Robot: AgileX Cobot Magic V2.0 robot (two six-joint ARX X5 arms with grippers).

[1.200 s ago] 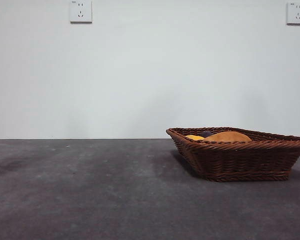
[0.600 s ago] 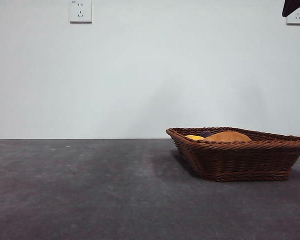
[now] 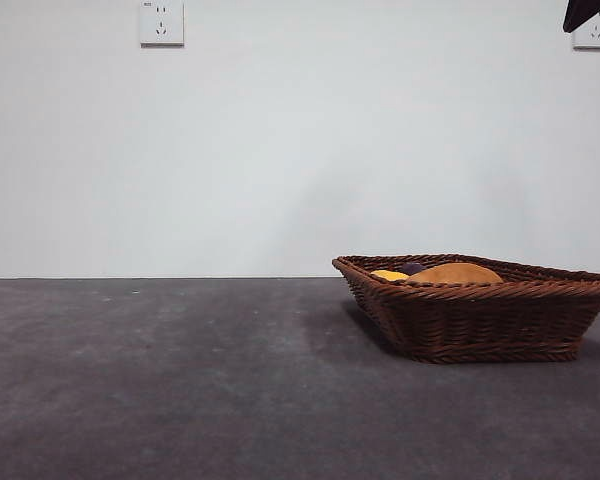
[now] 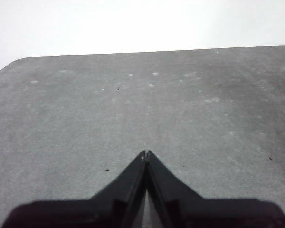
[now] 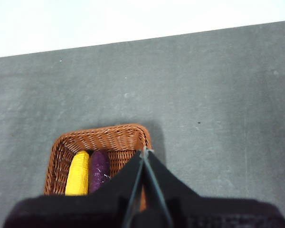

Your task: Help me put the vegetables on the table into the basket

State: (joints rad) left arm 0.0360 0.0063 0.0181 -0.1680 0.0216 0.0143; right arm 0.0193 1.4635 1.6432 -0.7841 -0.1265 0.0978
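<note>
Basket: shallow dark brown woven wicker basket [image 3: 477, 308], standing at 4 o'clock on the dark grey speckled counter [image 3: 180, 380] in the front view.
Contents: large tan-brown potato [image 3: 457, 273], small dark purple eggplant [image 5: 99, 170] and small yellow lumpy piece [image 5: 78, 173], all inside the rim, the last two side by side.
Loose vegetables: none visible on the counter.
Right gripper [image 5: 144, 153]: above the basket's edge, jaws clenched, empty; likely the black tip at 1 o'clock in the front view.
Left gripper [image 4: 146, 154]: over bare counter, jaws clenched, empty.
Judgement: task appears complete.
Recommended handling: retreat upward, clear of the braided rim, without nudging the basket.
</note>
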